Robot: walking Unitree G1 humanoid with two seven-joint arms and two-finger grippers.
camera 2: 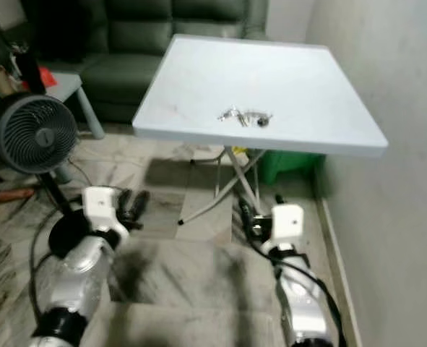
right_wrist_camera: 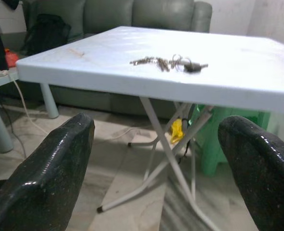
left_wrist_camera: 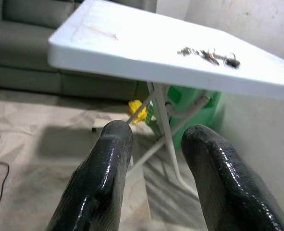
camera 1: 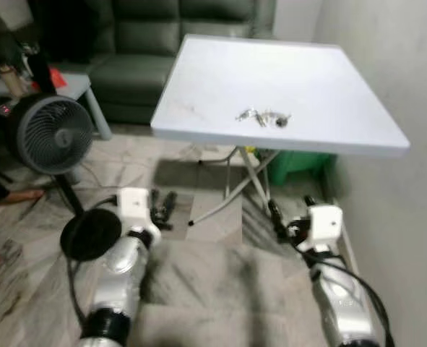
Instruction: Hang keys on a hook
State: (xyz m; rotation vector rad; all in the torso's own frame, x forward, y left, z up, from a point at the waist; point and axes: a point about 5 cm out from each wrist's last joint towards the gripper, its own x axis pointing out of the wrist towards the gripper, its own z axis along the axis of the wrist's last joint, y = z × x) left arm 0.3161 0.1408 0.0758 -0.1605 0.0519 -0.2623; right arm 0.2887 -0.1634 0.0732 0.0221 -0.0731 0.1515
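Keys [camera 1: 263,118] lie in a small bunch on a white folding table [camera 1: 213,72], near its front edge and about midway across, touched by nothing. Largest behind it all is a dark green sofa [camera 1: 162,43], with the table standing in front of it on crossed white legs. A pale wall [camera 1: 401,87] runs along the robot's right, close by the table's side. To the left stands a black fan [camera 1: 53,134] on a round base, and a green stool [camera 1: 300,165] sits under the table by the wall.

Both arms are held a little above table height, short of the table. The left gripper [left_wrist_camera: 154,163] has its two black fingers a little apart and holding nothing; the keys lie beyond and a little below them, off toward the right. The right gripper [right_wrist_camera: 156,159] has its fingers spread wide and empty, and the keys lie ahead on the tabletop, lower than the fingertips and roughly in line with the gap between them.
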